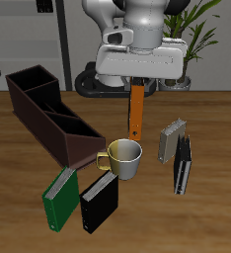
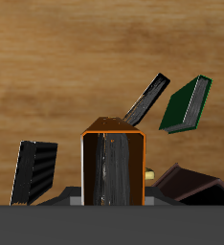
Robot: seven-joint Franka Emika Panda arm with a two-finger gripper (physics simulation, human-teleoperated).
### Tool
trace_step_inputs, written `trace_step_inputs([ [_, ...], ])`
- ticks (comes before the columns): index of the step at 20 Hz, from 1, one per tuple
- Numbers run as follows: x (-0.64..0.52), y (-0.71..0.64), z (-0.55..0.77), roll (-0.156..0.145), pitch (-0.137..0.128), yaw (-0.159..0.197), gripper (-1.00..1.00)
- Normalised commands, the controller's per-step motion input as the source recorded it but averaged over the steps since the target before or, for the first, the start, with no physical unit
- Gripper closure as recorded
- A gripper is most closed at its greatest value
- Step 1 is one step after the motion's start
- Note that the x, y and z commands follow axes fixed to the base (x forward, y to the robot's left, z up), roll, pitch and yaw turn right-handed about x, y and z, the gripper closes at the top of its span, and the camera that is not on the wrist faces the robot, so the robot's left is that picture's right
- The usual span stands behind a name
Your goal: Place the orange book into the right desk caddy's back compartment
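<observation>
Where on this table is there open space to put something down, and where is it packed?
Bare wood lies in the corner between the right desk caddy and the table's front edge, and along the back edge past the orange book held in the gripper. It is crowded around the mug, among the books.

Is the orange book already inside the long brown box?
No, the orange book hangs in the air from the gripper, away from the right desk caddy.
</observation>
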Motion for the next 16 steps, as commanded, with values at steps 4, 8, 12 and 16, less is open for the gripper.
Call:
trace_step_inputs([
  [4, -0.47, -0.07, 0.35, -0.003, -0.016, 0.033, 1.00],
  [8, -0.46, 0.04, 0.36, 0.018, -0.008, -0.017, 1.00],
  [12, -0.44, -0.02, 0.32, 0.023, -0.041, 0.069, 1.00],
  [16, -0.35, -0.22, 0.23, -0.046, 0.013, -0.010, 1.00],
])
